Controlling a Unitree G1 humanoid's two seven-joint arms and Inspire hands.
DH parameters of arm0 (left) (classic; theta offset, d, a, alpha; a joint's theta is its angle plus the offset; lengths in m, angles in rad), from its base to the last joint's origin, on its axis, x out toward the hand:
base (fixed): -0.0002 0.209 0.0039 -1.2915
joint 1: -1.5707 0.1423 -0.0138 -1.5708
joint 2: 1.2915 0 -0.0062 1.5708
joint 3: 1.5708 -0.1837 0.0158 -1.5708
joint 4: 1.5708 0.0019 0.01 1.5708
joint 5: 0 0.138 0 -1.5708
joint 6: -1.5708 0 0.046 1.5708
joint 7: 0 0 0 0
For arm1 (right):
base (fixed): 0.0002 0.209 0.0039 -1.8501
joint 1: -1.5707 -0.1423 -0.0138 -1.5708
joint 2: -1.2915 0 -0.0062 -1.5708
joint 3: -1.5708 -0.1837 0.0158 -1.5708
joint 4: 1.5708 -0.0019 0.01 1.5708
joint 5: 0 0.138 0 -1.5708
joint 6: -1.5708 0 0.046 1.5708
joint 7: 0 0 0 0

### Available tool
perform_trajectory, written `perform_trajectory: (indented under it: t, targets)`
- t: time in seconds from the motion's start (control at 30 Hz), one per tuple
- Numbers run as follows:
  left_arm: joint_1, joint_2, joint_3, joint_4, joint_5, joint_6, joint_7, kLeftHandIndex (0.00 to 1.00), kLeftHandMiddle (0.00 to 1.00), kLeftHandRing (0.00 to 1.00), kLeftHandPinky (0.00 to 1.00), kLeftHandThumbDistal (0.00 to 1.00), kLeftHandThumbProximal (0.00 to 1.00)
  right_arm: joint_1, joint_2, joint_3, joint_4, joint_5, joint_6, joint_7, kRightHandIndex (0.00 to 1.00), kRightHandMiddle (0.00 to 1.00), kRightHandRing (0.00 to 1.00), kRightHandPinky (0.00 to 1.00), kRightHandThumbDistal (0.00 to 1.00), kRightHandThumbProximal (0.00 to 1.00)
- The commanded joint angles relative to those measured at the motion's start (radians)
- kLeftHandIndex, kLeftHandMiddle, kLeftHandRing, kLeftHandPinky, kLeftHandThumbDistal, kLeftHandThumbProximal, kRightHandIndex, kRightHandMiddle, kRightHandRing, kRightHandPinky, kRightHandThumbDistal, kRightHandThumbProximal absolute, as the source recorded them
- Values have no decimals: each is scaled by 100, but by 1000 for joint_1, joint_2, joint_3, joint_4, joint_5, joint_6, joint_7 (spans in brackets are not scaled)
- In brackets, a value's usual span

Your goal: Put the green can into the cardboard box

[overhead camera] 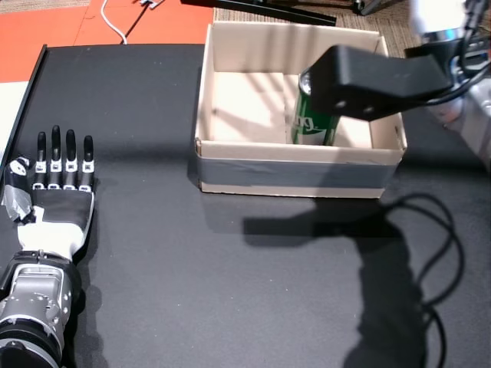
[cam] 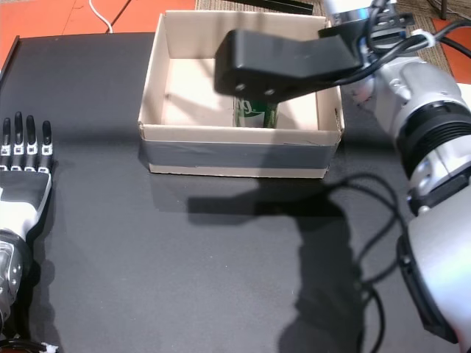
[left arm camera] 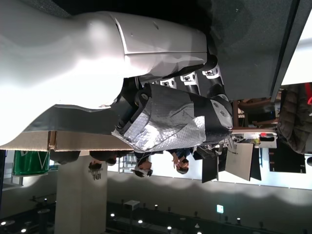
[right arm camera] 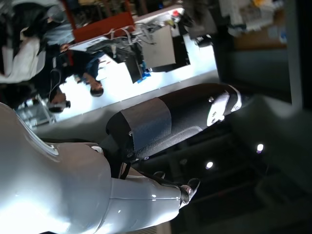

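The green can (overhead camera: 311,124) (cam: 254,112) stands upright inside the cardboard box (overhead camera: 291,173) (cam: 235,157), near its front wall, in both head views. My right hand (overhead camera: 368,80) (cam: 283,62) hovers over the box with the black camera mount on its wrist partly covering the can's top. Its fingers are spread, and it does not hold the can. The right wrist view shows the taped black thumb, the white hand and some fingertips, with no can. My left hand (overhead camera: 57,192) (cam: 22,184) (left arm camera: 170,117) lies flat and open on the black table, far left of the box.
The black table (overhead camera: 230,291) spreads in front of the box. Black cables (cam: 368,272) trail from the right arm over the table's right side. An orange mat (overhead camera: 146,19) and a white cord (overhead camera: 115,27) lie beyond the far edge. People show in the wrist views' background.
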Motion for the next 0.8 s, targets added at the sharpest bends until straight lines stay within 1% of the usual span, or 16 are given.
perform_trajectory:
  t: [0.0,0.07,0.1,0.13,0.2,0.27,0.3,0.37,0.4,0.47,0.53,0.6,0.63,0.67,0.7,0.77]
  targets:
    - [55,-13,-5,35,19,3,40,53,52,63,79,0,54,72,-39,-29,-36,47,-83,58,86,94,100,100,100,61]
    - [59,-10,-10,35,23,8,31,54,53,65,80,0,55,138,-80,-42,-81,69,-155,129,86,95,100,100,100,61]
    - [61,-9,-10,35,22,11,27,54,54,65,79,0,56,176,-103,-48,-111,78,-191,156,86,95,100,100,100,60]
    - [61,-8,-8,35,19,13,30,53,53,64,78,0,56,221,-132,-56,-149,86,-228,184,88,96,100,100,100,59]
    - [61,-7,-6,35,15,14,33,53,52,63,77,0,56,304,-180,-75,-226,92,-273,218,90,96,100,100,100,62]
    - [62,-5,-5,35,15,13,33,52,52,63,77,0,57,395,-220,-106,-309,104,-307,238,88,96,100,100,100,67]
    - [61,-5,-5,35,15,11,39,52,52,63,77,0,57,450,-239,-126,-360,115,-322,255,84,94,100,100,100,68]
    - [59,-4,-6,35,17,7,48,54,54,65,79,0,57,546,-265,-164,-444,150,-352,300,82,93,99,100,100,65]
    - [58,-3,-6,34,17,8,50,54,54,64,79,0,57,600,-273,-184,-486,182,-361,335,84,94,99,100,100,66]
    - [58,-1,-7,34,17,11,52,52,53,64,79,0,57,697,-275,-221,-552,250,-369,402,87,95,99,100,100,66]
    - [59,0,-8,33,18,12,55,52,53,64,79,0,58,780,-263,-249,-576,306,-396,451,89,95,97,100,100,67]
    - [62,0,-9,33,18,12,52,51,53,63,77,0,58,853,-251,-272,-596,348,-409,499,90,96,98,100,100,68]
    - [63,0,-9,33,18,12,50,52,53,63,77,0,58,894,-249,-288,-613,340,-404,505,89,95,99,100,100,72]
    - [63,1,-9,33,18,12,48,52,53,63,77,0,58,925,-247,-304,-626,330,-399,510,89,95,99,100,100,74]
    - [64,1,-8,33,17,13,47,52,53,62,76,0,57,955,-242,-319,-643,326,-392,518,88,94,99,100,100,75]
    - [64,3,-8,33,17,16,44,52,53,63,78,0,57,1004,-228,-337,-648,359,-407,553,88,94,98,100,100,72]
